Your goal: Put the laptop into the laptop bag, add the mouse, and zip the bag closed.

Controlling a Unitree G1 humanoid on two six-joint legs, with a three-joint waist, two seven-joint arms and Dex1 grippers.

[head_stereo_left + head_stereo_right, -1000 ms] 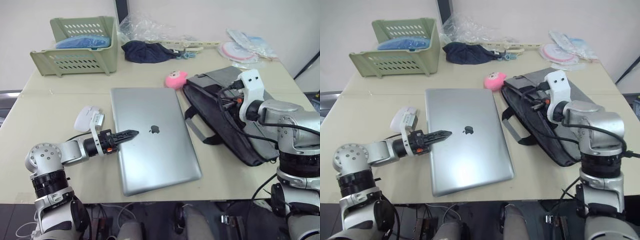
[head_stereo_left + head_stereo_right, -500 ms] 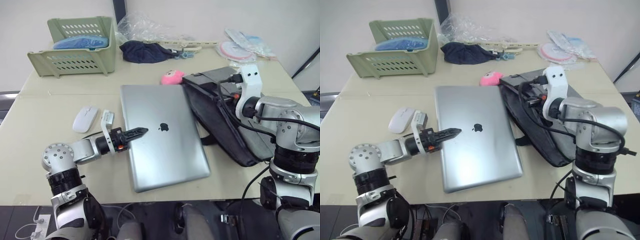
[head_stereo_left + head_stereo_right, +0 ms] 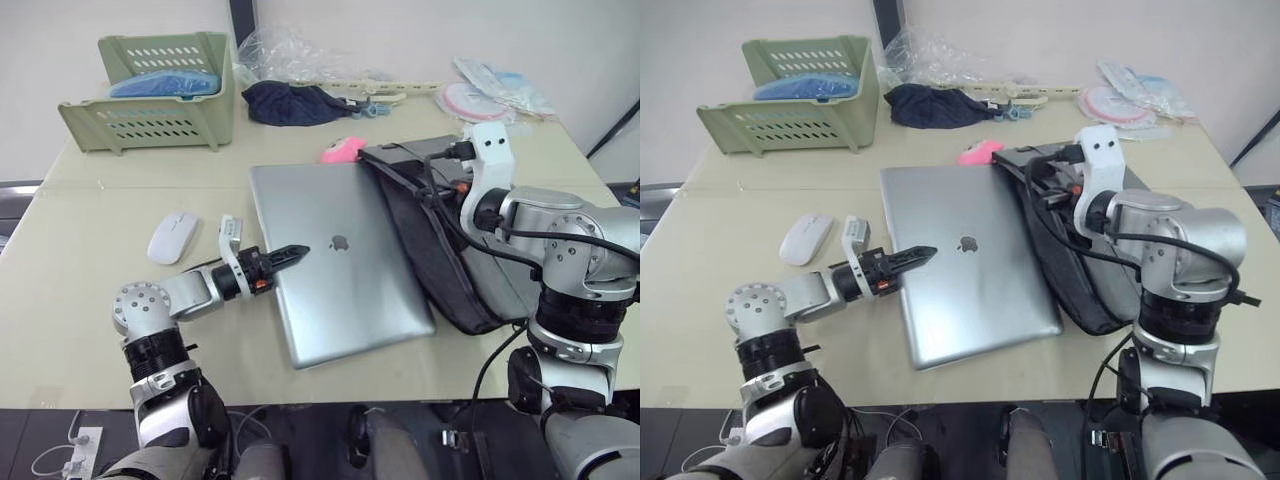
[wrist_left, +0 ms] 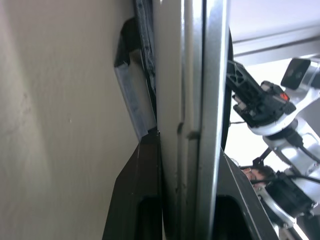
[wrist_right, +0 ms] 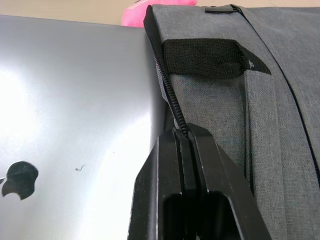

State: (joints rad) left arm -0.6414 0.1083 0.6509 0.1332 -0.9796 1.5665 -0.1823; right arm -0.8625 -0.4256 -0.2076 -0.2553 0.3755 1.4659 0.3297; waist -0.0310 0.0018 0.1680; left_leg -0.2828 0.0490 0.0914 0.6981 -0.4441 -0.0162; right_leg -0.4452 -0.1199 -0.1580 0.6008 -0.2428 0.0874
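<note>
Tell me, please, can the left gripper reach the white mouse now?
Probably not yet: the left gripper is shut on the laptop. The mouse lies uncovered beside that arm.

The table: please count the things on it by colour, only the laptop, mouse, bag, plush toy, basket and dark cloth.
Silver: 1, laptop
White: 1, mouse
Grey: 1, laptop bag
Pink: 1, plush toy
Green: 1, basket
Dark blue: 1, cloth
Total: 6
</note>
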